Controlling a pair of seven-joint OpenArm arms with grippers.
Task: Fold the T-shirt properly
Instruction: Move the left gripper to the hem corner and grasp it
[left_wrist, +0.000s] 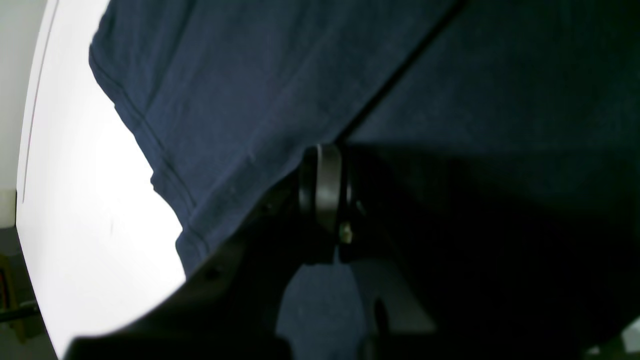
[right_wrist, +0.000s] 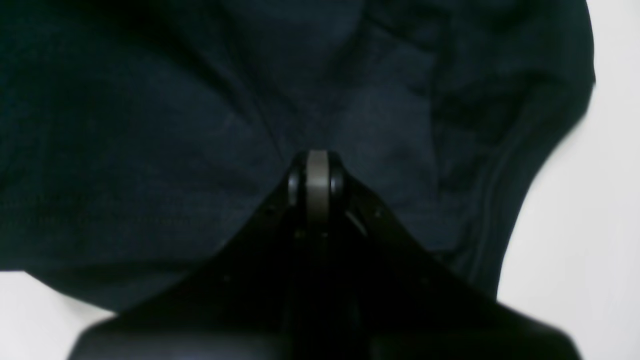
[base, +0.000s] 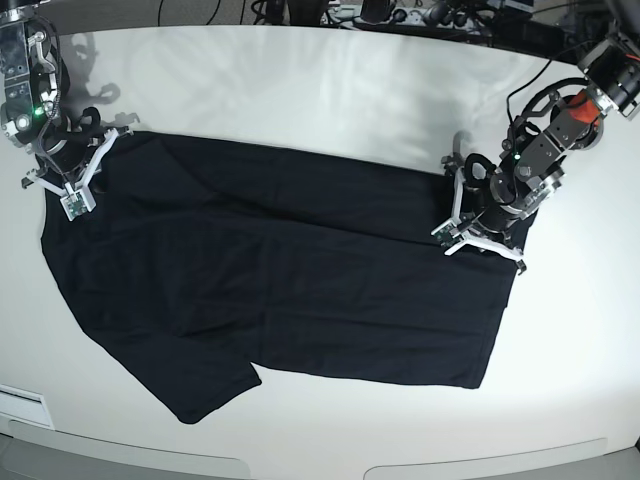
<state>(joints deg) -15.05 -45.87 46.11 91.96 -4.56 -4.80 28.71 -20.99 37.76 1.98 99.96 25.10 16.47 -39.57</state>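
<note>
The black T-shirt (base: 280, 290) is held up by its back edge between my grippers over the white table (base: 330, 90), with one sleeve (base: 205, 390) pointing to the front left. My left gripper (base: 470, 238) is at the shirt's right upper edge. In the left wrist view its jaws are closed at the tip (left_wrist: 322, 150) with cloth (left_wrist: 240, 75) draped over and a crease running away from it. My right gripper (base: 72, 195) is at the shirt's left upper corner. In the right wrist view its jaws are closed (right_wrist: 317, 156) and the fabric (right_wrist: 125, 125) puckers around the tip.
Cables and equipment (base: 400, 15) lie along the table's back edge. The table's front edge (base: 300, 462) runs just below the shirt. Bare white tabletop shows beside the hem in the left wrist view (left_wrist: 85, 200) and in the right wrist view (right_wrist: 590, 225).
</note>
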